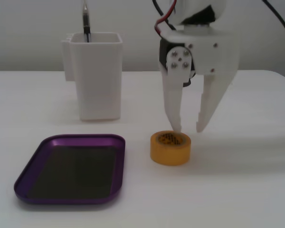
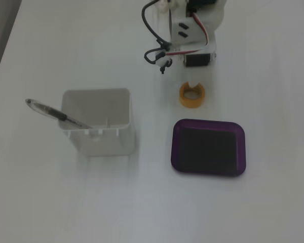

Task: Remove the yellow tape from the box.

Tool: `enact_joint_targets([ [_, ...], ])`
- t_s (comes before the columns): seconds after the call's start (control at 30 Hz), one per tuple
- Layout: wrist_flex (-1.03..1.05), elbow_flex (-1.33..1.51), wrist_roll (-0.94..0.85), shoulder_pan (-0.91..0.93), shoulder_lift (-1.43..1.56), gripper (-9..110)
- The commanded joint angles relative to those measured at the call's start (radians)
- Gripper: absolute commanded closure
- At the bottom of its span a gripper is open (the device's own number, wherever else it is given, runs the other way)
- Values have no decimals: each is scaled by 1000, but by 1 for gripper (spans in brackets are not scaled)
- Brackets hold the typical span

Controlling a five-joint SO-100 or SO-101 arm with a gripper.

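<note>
The yellow tape (image 1: 170, 151) lies flat on the white table, just right of the box in a fixed view, outside it. In the other fixed view the tape (image 2: 191, 103) lies just beyond the box's far rim. The box (image 1: 85, 139) is a shallow purple tray with a dark bottom, and nothing lies in it (image 2: 207, 123). My gripper (image 1: 189, 132) points down over the tape and is open. Its left fingertip (image 1: 176, 133) reaches the top of the roll at its core. The right fingertip (image 1: 201, 127) hangs just past the roll's right edge. Nothing is held.
A tall white square container (image 1: 96, 80) stands behind the tray, with a pen (image 2: 50, 112) leaning in it. The arm's body and cables (image 2: 190, 30) rise behind the tape. The table edge runs along the left of one fixed view.
</note>
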Motion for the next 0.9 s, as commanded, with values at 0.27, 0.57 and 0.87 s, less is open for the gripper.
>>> enact_joint_targets([
  [0.27,190,-25,-28,5,578,86],
  [0.57,115,453,-34,133,1015,86],
  [0.87,-115,999,-25,206,1448,86],
])
